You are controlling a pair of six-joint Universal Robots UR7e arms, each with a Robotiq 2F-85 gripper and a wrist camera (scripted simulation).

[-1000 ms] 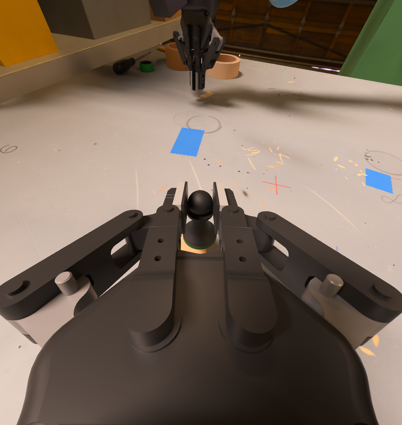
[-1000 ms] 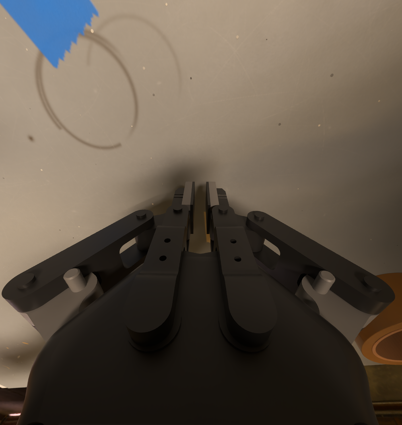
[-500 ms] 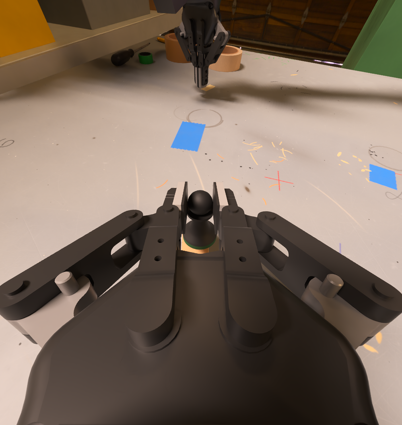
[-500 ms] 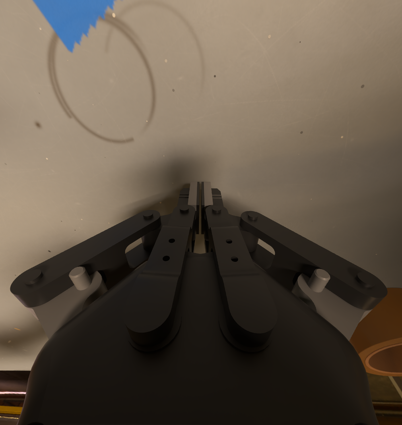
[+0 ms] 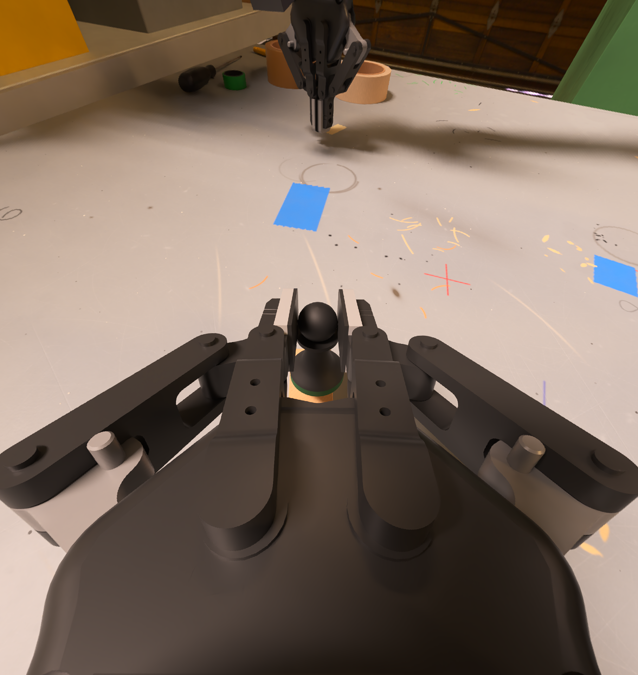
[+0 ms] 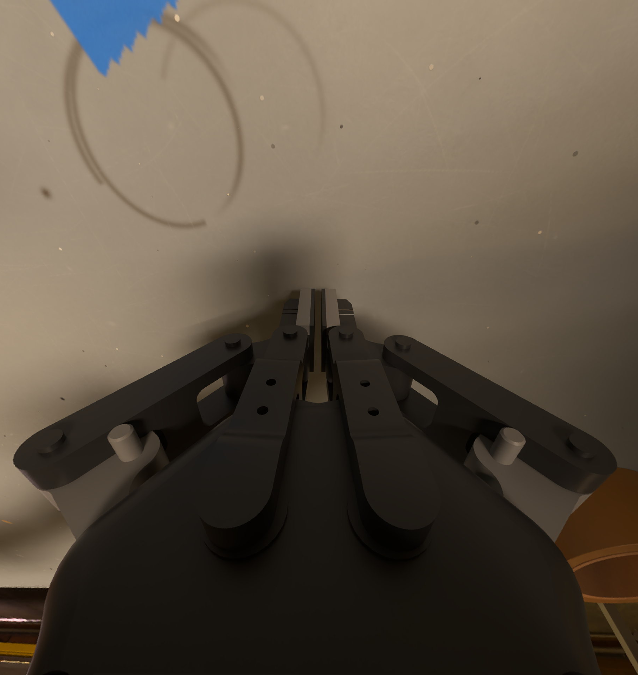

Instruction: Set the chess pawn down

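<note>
Not done yet. Left end effector (image 5: 317, 310) is clamped on the black chess pawn (image 5: 316, 330), head betw. the pads, above the counter (image 5: 127, 274) mid-area. Right end effector (image 6: 318, 305), nr the far edge, is pinched nearly together (a tan scrap shows at its tips). Left to do: lower, release.

One black pawn (image 5: 316, 321) sits inside the left pincer (image 5: 316, 310). Two blue tape bits lie on the surface (image 5: 127, 292): one (image 5: 302, 207) ahead of that pincer, one (image 5: 615, 274) off to its right. Far ahead are two tan rings (image 5: 370, 82), one screwdriver (image 5: 200, 76) and one small green roll (image 5: 234, 79). One red cross (image 5: 446, 280) is drawn to the right. There are two pincers; the right pincer (image 6: 318, 307) is the other.
</note>
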